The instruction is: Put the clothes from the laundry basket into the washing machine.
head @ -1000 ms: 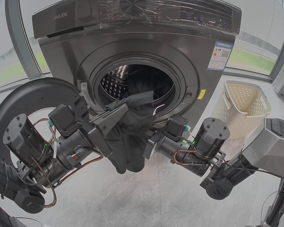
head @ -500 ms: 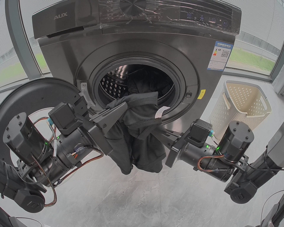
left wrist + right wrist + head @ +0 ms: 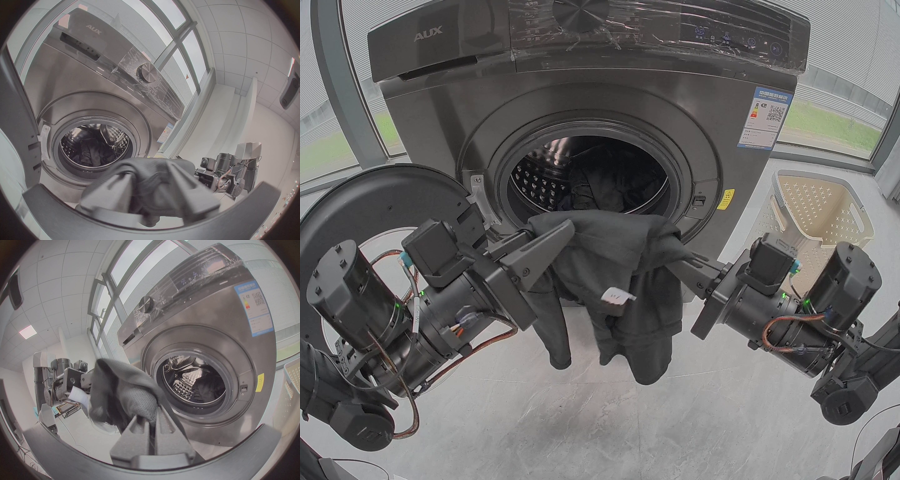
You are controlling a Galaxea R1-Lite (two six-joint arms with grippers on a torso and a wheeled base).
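Note:
A dark grey garment [image 3: 612, 262] with a white tag hangs stretched between both grippers, just below and in front of the washing machine's [image 3: 587, 112] open drum. My left gripper [image 3: 540, 240] is opening at its left end, and my right gripper [image 3: 682, 262] is shut on its right end. Folds and legs of the garment dangle toward the floor. In the left wrist view the garment [image 3: 150, 184] bunches between the fingers. In the right wrist view the cloth [image 3: 131, 393] rises from the closed fingers. More dark clothes [image 3: 606, 178] lie inside the drum. The cream laundry basket [image 3: 819, 219] stands to the machine's right.
The round machine door [image 3: 369, 212] stands swung open on the left, behind my left arm. Grey tiled floor [image 3: 625, 425] lies below the hanging garment. Windows run behind the machine.
My right gripper has pulled to the right with the garment's end, spreading the cloth out wide between the two grippers. The left gripper has stayed nearly in place.

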